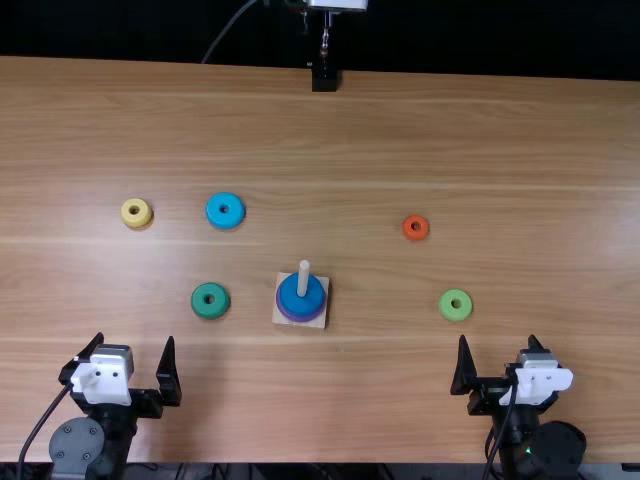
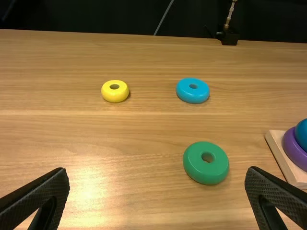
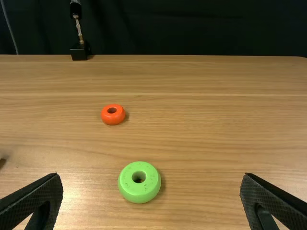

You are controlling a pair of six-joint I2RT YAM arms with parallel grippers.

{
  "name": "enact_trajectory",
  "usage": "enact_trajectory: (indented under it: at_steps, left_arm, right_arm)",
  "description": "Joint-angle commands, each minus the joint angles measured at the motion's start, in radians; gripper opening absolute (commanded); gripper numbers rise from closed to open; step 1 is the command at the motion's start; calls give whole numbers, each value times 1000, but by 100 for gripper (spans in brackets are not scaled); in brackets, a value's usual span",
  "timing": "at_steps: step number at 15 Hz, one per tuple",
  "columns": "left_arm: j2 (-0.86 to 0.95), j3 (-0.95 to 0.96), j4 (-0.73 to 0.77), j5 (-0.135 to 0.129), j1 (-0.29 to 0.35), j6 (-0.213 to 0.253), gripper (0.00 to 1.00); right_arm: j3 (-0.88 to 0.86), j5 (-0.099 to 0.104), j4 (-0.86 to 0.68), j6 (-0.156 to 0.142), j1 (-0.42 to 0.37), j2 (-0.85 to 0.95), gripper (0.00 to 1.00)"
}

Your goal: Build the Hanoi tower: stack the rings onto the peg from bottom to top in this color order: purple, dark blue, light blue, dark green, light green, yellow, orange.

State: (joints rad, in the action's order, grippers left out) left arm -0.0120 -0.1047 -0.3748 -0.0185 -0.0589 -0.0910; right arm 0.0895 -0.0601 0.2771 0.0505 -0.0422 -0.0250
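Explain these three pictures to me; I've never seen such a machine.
Two black robot arms end in a left gripper and right gripper, each with two flat fingers. Picture three looks down from above; the others come from cameras on the left and right wrists. On the light brown wooden table, a square pale wooden base with a wooden peg carries a purple ring under a dark blue ring. Loose around it lie a yellow ring, light blue ring, dark green ring, orange ring and light green ring. Both grippers stand open, holding nothing.

Yellow ring (image 2: 107,94), green ring (image 3: 125,189), orange ring (image 3: 105,118), purple ring (image 1: 283,309).
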Motion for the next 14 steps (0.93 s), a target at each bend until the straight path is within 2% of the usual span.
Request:
enact_trajectory:
  at_steps: [1,3,10,13,14]
  left_arm:
    - [12,105,-76,-4,-7,6,100]
    - [12,105,-76,-9,-10,3,100]
    - [12,105,-76,-4,-12,6,100]
    - [12,105,-52,-35,-25,4,100]
    - [12,103,-25,-62,-32,4,100]
  right_arm:
    - [-68,-4,42,1,-15,25,100]
    - [-68,-4,42,3,-15,25,100]
    - [-70,-4,42,3,-15,25,100]
    - [-68,-6,42,3,-15,25,100]
    - [-68,-6,42,1,-15,25,100]
